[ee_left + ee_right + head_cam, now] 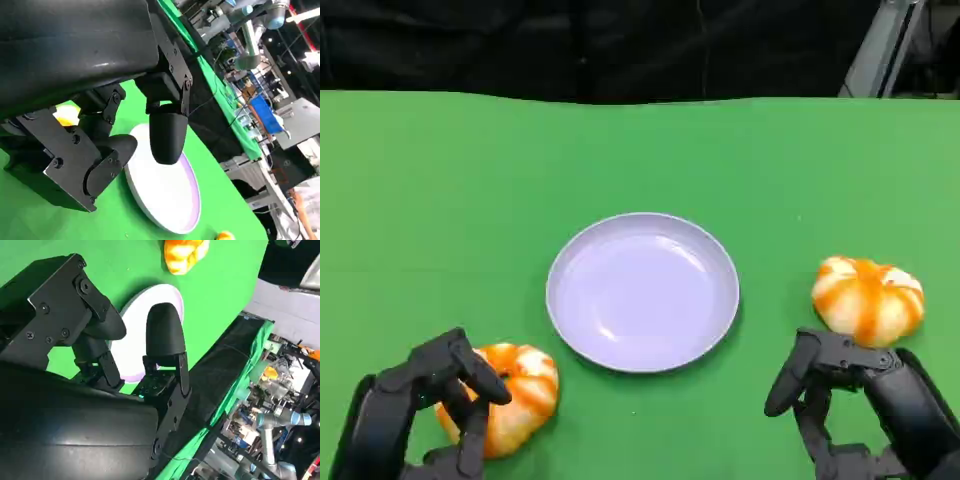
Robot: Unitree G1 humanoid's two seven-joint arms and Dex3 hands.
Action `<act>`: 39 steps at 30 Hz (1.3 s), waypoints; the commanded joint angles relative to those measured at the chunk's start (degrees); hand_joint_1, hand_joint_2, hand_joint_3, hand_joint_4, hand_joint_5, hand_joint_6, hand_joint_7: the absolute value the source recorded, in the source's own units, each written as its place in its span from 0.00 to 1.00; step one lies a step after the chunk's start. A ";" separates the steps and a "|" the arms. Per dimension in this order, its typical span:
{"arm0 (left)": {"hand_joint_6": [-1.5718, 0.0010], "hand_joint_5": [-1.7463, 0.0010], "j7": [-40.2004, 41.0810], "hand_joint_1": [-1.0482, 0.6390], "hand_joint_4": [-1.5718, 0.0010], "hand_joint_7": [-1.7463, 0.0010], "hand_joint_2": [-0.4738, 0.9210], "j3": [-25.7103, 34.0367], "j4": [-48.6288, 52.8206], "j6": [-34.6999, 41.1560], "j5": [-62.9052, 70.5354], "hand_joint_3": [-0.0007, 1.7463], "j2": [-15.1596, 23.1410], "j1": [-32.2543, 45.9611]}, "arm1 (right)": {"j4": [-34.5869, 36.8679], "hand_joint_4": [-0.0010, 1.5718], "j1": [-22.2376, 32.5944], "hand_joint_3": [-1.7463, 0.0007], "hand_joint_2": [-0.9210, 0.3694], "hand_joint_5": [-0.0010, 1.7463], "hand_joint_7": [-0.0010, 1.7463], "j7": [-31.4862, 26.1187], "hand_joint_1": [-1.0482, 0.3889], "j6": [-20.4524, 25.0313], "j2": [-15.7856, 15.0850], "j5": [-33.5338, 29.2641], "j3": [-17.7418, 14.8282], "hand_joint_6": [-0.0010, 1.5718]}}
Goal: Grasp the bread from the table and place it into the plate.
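You are reaching with the left hand [430,405], fingers nearly closed and holding nothing, beside the bread roll [510,395], probably soft and light; wrap its rounded sides gently.

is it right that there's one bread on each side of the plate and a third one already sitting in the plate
Not quite. The head view shows the plate with nothing in it. The rest holds: one bread lies on the green table by the left hand, another bread just beyond the right hand.
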 commanded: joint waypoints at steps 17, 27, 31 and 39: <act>0.46 0.34 1.05 0.63 0.51 0.48 0.69 0.93 1.68 -3.24 0.16 0.60 0.27 -0.70 | 0.13 0.54 -0.09 0.17 0.47 0.95 0.77 -0.47 0.81 -0.31 -0.31 0.31 -0.12 0.52; 0.63 0.70 8.41 0.42 0.71 1.00 0.94 1.35 0.52 -2.50 16.29 0.01 2.23 0.15 | -0.49 0.53 0.19 0.17 0.48 0.95 0.77 -0.43 0.81 0.48 -0.26 0.16 -0.08 0.51; 0.74 0.76 8.50 0.35 0.82 1.00 0.94 0.71 -0.24 0.17 21.71 0.00 4.60 0.26 | -0.31 0.53 0.12 0.17 0.48 0.95 0.77 -0.44 0.81 0.05 -0.30 0.22 -0.05 0.51; 0.82 0.78 8.04 0.26 0.86 1.00 0.95 -1.99 -5.22 9.50 31.27 0.00 6.98 0.68 | -0.57 0.53 0.26 0.16 0.49 0.94 0.77 -0.40 0.81 -0.01 -0.33 0.39 -0.09 0.51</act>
